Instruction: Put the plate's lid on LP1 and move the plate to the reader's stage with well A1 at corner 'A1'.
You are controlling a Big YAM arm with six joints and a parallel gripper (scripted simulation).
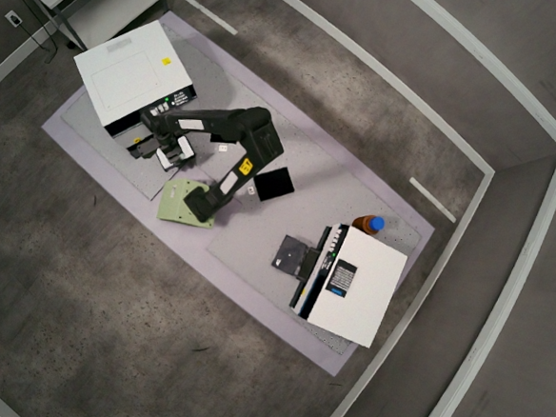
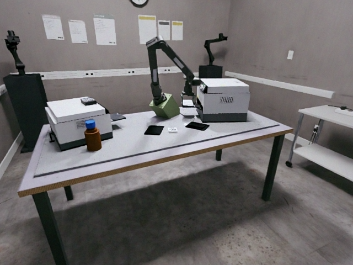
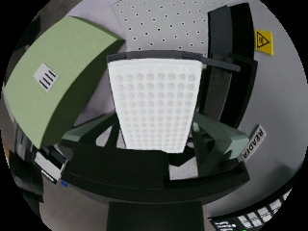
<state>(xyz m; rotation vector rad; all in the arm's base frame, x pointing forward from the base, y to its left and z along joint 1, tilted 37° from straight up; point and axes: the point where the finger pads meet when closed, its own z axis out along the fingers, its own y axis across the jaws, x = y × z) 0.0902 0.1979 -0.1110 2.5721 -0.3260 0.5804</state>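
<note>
Plate [image 3: 154,104] between fingers, beside reader [image 1: 132,69]; bottle [image 1: 368,224] beside dispenser [image 1: 359,283]
</note>
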